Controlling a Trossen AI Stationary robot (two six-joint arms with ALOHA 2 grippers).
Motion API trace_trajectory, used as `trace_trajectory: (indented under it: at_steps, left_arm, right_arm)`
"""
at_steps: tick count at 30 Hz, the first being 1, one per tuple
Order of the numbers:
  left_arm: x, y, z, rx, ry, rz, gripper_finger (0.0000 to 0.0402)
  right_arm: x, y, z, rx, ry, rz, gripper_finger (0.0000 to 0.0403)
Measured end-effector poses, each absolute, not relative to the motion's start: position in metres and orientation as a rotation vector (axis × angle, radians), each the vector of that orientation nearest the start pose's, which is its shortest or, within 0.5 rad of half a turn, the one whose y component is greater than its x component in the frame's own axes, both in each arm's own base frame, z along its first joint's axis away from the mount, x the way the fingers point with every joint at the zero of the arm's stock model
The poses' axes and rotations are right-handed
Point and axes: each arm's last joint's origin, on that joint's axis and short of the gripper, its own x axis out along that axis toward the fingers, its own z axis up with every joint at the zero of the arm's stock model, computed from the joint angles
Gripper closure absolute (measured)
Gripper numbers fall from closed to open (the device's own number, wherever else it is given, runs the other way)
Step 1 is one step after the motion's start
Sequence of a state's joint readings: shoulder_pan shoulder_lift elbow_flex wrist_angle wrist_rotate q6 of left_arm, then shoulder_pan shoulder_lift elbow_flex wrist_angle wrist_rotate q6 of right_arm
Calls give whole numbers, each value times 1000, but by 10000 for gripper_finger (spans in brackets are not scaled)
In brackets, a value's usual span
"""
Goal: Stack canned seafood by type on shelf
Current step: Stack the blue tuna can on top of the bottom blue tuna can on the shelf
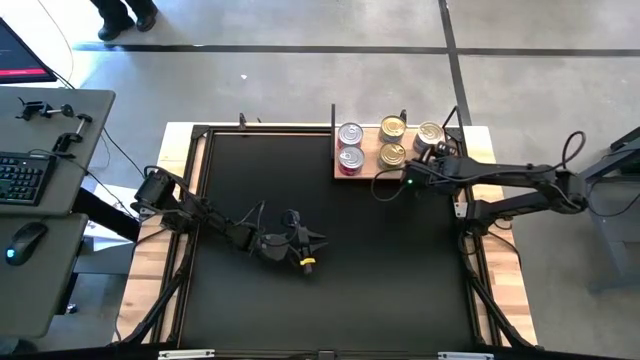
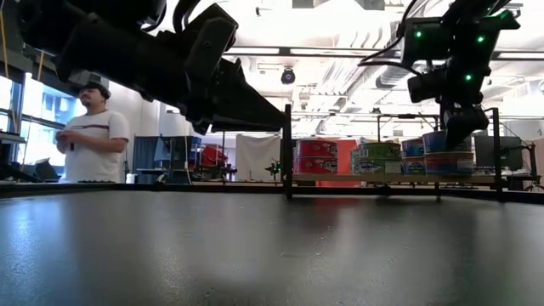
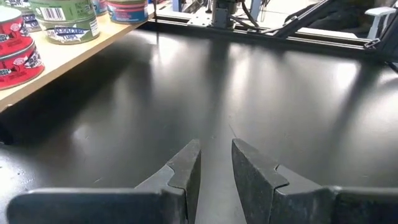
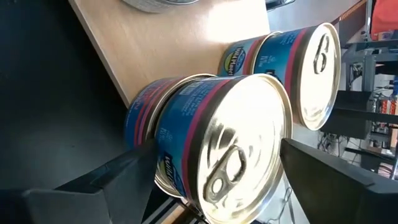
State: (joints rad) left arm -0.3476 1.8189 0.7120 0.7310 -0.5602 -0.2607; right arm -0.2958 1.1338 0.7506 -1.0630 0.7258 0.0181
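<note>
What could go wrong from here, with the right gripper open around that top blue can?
1. The right gripper is open with a finger close on each side of the top blue can, which sits on another can. Lifting off at an angle might drag it off the stack.
2. This stack stands near the shelf edge, so a knocked can could fall onto the black mat.
3. The left gripper waits over the mat, well clear.
</note>
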Motion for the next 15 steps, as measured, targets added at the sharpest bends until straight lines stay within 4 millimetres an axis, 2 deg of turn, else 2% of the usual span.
trace_trajectory:
  at_steps: [15]
  left_arm:
    - [318, -96, 146, -75, 281, 251, 318]
  right_arm:
    - [151, -84, 222, -289, 1445, -892, 73]
